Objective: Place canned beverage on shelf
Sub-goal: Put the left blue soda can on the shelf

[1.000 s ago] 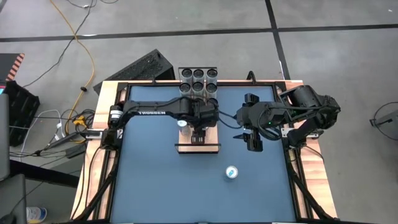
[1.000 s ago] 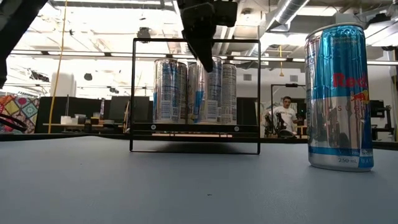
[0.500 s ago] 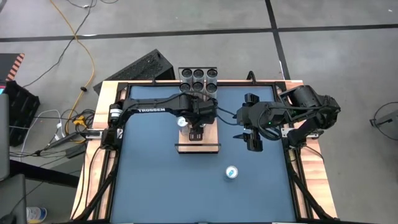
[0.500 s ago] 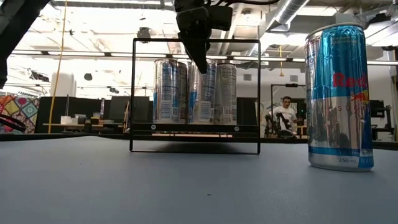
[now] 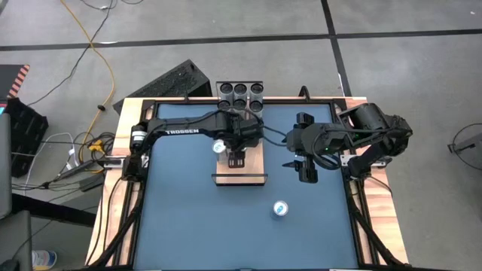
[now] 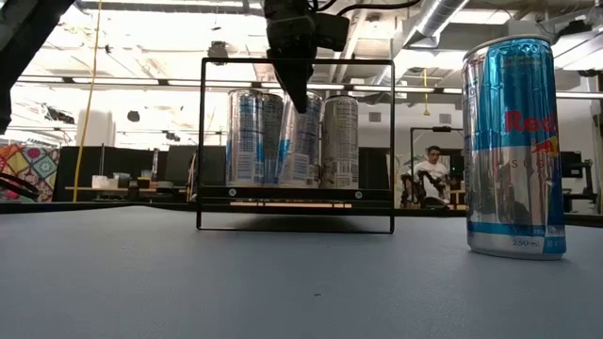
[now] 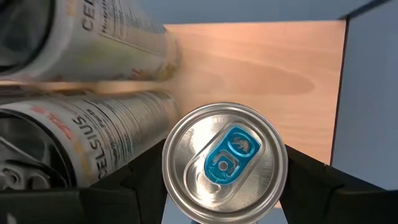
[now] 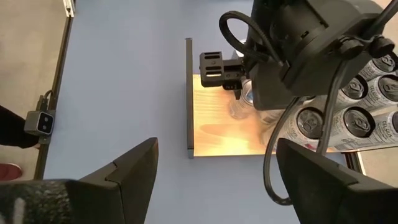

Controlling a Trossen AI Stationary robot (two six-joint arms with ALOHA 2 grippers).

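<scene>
The shelf (image 5: 252,169) is a light-wood board with a black rail (image 6: 297,196) at its near end, and it lies mid-table. My left gripper (image 5: 235,156) hangs over the board, shut on a silver canned beverage (image 7: 224,163) with a blue tab, also seen in the right wrist view (image 8: 245,102). Another canned beverage (image 5: 280,209), blue and silver, stands on its base on the table nearer the front edge (image 6: 513,146). My right gripper (image 5: 305,172) waits open above the table, right of the shelf, holding nothing (image 8: 217,149). My left gripper pinches the can's side wall just under the rim (image 7: 166,186) between its two fingers (image 7: 311,180), one on each side. The fingers come steeply from above, and the can stays upright with its top up. Whether its base rests on the board I cannot tell.
Several silver cans (image 5: 240,98) stand packed together at the shelf's far end, close beside the held can (image 7: 93,130). Wooden strips and black rails edge the blue table (image 5: 181,226). A person (image 6: 433,174) sits in the room far behind.
My left gripper has shifted a little toward the table's left and far edges over the shelf, carrying the can upright with it. In the low view this uncovers more of the right-hand can behind.
</scene>
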